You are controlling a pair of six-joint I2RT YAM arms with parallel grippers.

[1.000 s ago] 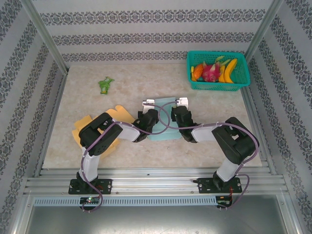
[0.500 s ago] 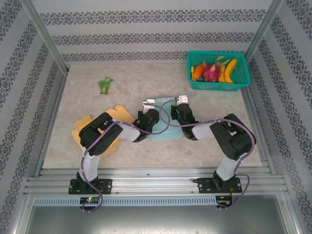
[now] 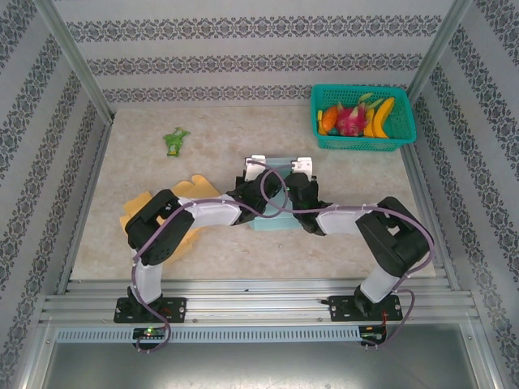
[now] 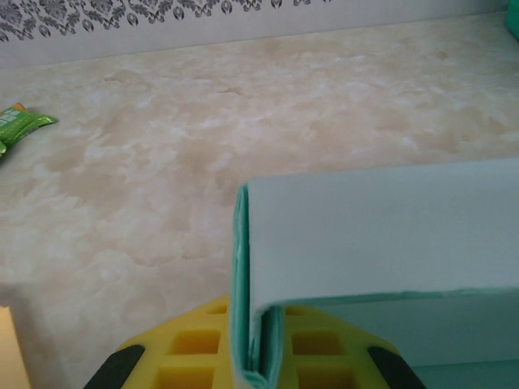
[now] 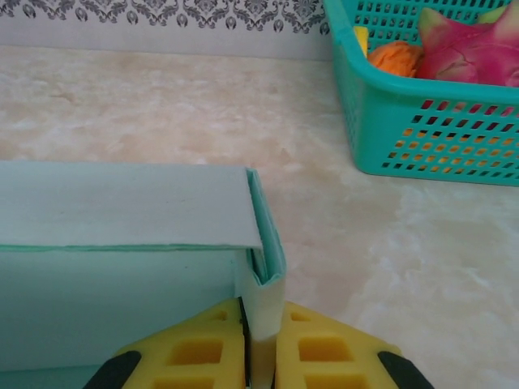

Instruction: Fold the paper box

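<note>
Paper box (image 3: 272, 220) (image 4: 381, 235) (image 5: 122, 219), pale teal, sits mid-table (image 3: 235, 130), left of the green basket (image 3: 324, 143) (image 5: 430, 138) and nearer the arms. L gripper (image 3: 256, 165) (image 4: 251, 361) is on the box side far from the basket: jaws closed tight, upright wall pinched btwn yellow pads (image 4: 195, 356). R gripper (image 3: 302, 167) (image 5: 259, 352) is on the basket-side wall: jaws nearly together, wall edge clamped btwn its pads (image 5: 195, 348). Box's long flap is bent inward over the top, approx level. Fruit (image 3: 354, 119) in basket. Green packet (image 3: 174, 141) (image 4: 16, 121) is far left of basket. Yellow sheets (image 3: 199, 188) lie further left and nearer, partly under L arm.
</note>
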